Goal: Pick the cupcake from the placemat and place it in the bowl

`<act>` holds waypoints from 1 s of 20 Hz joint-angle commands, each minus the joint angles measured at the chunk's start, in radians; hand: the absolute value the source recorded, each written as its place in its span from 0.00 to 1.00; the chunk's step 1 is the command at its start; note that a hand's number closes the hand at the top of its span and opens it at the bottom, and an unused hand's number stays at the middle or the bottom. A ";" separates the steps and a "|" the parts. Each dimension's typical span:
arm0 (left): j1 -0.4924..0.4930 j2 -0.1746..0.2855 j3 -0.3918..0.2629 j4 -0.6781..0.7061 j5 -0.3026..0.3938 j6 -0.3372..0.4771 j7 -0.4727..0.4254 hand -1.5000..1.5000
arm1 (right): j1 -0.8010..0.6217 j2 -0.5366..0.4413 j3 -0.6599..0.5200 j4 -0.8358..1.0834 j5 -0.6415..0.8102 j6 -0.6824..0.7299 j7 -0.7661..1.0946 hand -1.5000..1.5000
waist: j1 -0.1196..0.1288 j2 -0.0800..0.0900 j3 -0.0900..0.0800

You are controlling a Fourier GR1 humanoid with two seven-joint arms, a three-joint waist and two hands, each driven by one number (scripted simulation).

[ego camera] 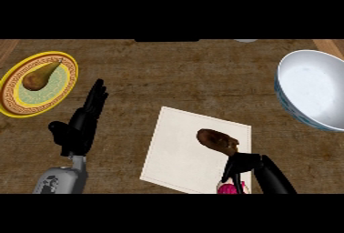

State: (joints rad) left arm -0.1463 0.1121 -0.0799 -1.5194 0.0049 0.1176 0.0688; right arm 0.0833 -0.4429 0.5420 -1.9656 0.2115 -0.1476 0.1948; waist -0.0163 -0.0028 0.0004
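Note:
The cupcake [217,139] lies tilted over the white placemat [178,154] in the lower middle. A separate brown piece of food lies on the placemat up and left of it, and a bit of pink wrapper [231,188] shows at the lower edge. My right hand [250,164] comes in from the bottom right, with its fingers curled round the cupcake and hiding part of it. The white bowl [295,107] with a blue-patterned outside stands at the right edge, up and right of the placemat. My left hand [82,125] rests open on the counter at the left, fingers pointing away from me.
A yellow-rimmed plate [13,98] with a brown pear-shaped piece of food [39,77] sits at the far left, just beyond the left hand. Bare wooden counter [194,73] lies between the placemat, plate and bowl.

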 commanded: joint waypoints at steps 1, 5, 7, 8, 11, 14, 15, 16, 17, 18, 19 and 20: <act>0.040 0.002 -0.011 -0.063 0.002 -0.009 0.015 0.50 | 0.071 -0.015 -0.028 -0.135 -0.010 -0.024 -0.117 1.00 | 0.008 -0.002 0.000; -0.025 -0.028 -0.026 -0.029 -0.046 0.044 0.047 0.50 | 0.115 -0.093 -0.116 -0.369 0.031 -0.038 -0.068 1.00 | -0.010 -0.003 0.000; 0.035 -0.006 -0.006 -0.009 -0.012 -0.006 -0.024 0.50 | 0.107 -0.120 -0.199 -0.443 0.028 -0.035 -0.032 1.00 | -0.003 -0.002 -0.001; 0.008 -0.043 -0.041 -0.044 -0.046 0.040 0.035 0.50 | 0.089 -0.106 -0.180 -0.479 0.075 -0.039 0.024 1.00 | 0.002 -0.002 -0.001; 0.086 -0.026 -0.031 -0.014 -0.020 -0.011 -0.052 0.50 | 0.059 -0.139 -0.281 -0.591 0.072 -0.013 0.183 1.00 | 0.009 0.000 -0.002; 0.033 0.020 0.033 -0.037 0.031 -0.045 0.006 0.50 | 0.031 -0.187 -0.359 -0.661 0.039 0.028 0.306 1.00 | 0.005 -0.001 -0.002; 0.050 0.008 0.001 -0.081 -0.008 -0.014 0.026 0.50 | -0.062 -0.193 -0.379 -0.637 0.039 0.029 0.404 1.00 | 0.015 -0.001 -0.003; 0.013 0.031 0.019 -0.056 0.023 -0.062 0.021 0.50 | -0.138 -0.212 -0.411 -0.619 -0.008 0.055 0.468 1.00 | 0.016 0.001 -0.003; 0.014 -0.029 -0.041 -0.058 -0.043 0.008 0.055 0.50 | -0.203 -0.205 -0.435 -0.564 -0.014 0.056 0.478 1.00 | 0.018 0.002 -0.002; 0.032 -0.025 -0.023 -0.047 -0.038 0.004 0.005 0.50 | -0.236 -0.225 -0.507 -0.540 -0.108 0.102 0.496 1.00 | 0.018 0.002 -0.002; 0.021 0.011 0.015 -0.065 0.007 -0.040 0.039 0.50 | -0.253 -0.190 -0.428 -0.582 -0.017 0.076 0.572 1.00 | 0.018 0.001 -0.002; 0.029 -0.016 -0.017 -0.074 -0.026 -0.007 0.040 0.50 | -0.327 -0.224 -0.499 -0.577 -0.091 0.089 0.636 1.00 | 0.019 0.000 -0.003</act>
State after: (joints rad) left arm -0.1207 0.1071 -0.0864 -1.5759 -0.0080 0.1011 0.0958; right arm -0.1199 -0.6357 0.1295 -2.4197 0.1846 -0.0950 0.6159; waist -0.0013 -0.0023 -0.0017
